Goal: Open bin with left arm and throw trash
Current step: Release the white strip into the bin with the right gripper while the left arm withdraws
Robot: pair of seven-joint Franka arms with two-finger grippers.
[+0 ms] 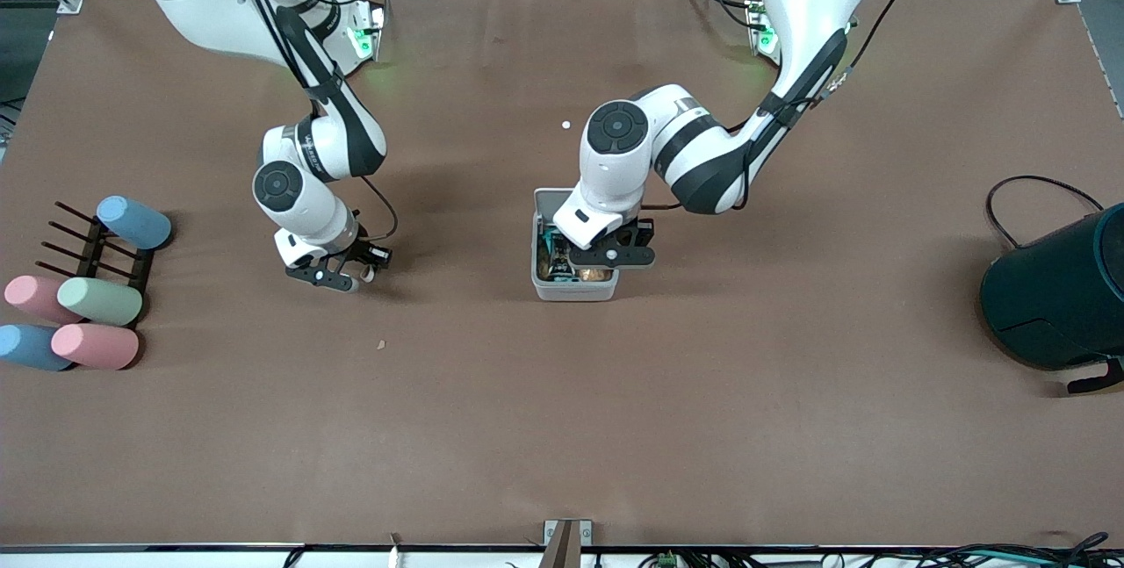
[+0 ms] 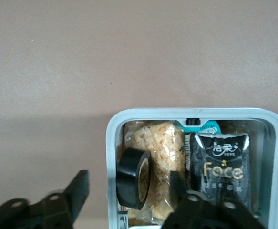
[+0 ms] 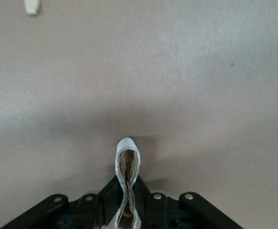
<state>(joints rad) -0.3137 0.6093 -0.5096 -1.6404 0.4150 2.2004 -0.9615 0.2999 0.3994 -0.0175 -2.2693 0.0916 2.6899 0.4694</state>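
Front view, left tool [image 1: 608, 259] open over bin [image 1: 575, 290], right tool [image 1: 338, 274] pinching flattened loop [image 3: 128, 183] low over table [image 1: 702, 419]

White-grey bin [image 1: 575, 290], black tape roll [image 2: 134, 178], black-and-white wrapper [image 2: 223, 167], brown table [image 1: 562, 427].

The black two-finger right gripper [image 3: 127, 210] pinches a flattened, pale grey loop of tape [image 3: 128, 183] above the brown table cover [image 3: 177, 71]; a small white scrap [image 3: 32, 6] lies well apart.
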